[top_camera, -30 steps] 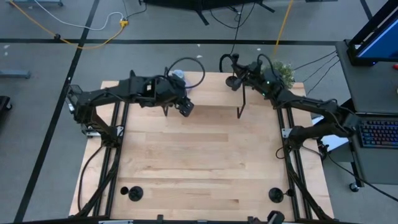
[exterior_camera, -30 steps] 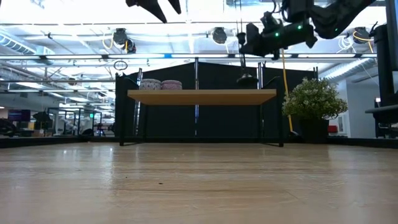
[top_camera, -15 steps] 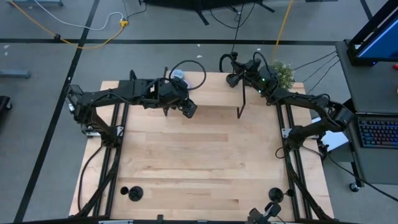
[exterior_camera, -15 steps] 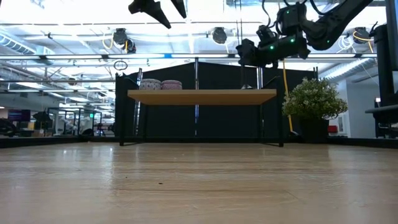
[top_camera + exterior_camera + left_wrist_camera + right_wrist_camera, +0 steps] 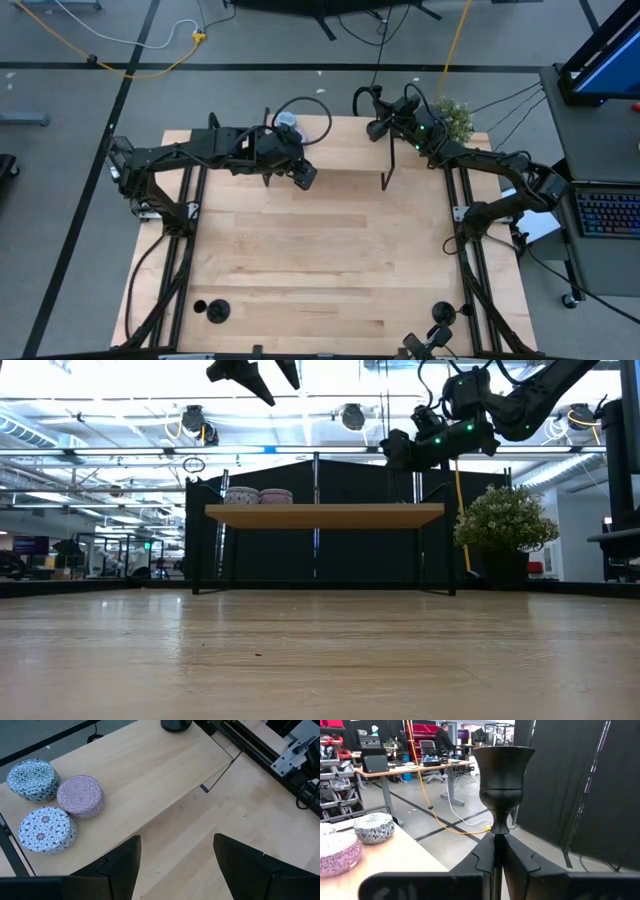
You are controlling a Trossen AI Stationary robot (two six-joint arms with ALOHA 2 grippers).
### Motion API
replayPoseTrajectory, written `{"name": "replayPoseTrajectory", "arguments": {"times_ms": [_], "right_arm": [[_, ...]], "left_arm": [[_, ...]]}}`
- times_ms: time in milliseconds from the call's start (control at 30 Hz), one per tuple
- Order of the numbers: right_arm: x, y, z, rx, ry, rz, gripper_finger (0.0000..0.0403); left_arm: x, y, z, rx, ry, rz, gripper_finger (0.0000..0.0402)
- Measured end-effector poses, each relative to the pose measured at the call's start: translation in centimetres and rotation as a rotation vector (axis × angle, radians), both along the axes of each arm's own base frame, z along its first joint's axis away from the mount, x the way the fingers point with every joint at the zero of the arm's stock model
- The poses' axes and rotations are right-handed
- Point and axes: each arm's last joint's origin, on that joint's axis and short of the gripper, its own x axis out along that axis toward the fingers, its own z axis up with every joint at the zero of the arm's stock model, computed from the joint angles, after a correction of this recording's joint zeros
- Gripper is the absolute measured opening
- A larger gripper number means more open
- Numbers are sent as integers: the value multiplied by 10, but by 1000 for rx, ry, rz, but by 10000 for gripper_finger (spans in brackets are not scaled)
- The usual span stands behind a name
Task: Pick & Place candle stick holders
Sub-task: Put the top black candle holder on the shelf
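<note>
Right hand [image 5: 495, 851] is clamping a candle stick holder [image 5: 503, 785] by its stem on the shelf [image 5: 330, 150]; left hand [image 5: 175, 865] is hovering open, empty.

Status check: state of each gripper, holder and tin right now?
right gripper: shut on the held holder's stem.
held holder: upright, base on the shelf.
left gripper: open, empty, above the shelf.
other holders: on the table, untouched.
tins: three, lidded, on the shelf.
</note>
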Motion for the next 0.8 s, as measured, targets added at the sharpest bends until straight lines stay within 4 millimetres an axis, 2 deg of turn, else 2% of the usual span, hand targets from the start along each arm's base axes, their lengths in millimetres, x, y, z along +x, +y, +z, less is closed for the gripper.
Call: {"name": "replayPoseTrajectory", "arguments": {"times_ms": [133, 400, 800], "right_arm": [[0, 0, 0, 29, -31, 0, 13], [0, 0, -1, 61, -49, 0, 38], [0, 1, -5, 90, -25, 5, 42]], "left_arm": [[0, 0, 0, 0, 0, 0, 253], [0, 0, 0, -9, -1, -8, 253], [0, -1, 0, -12, 3, -25, 253]]}}
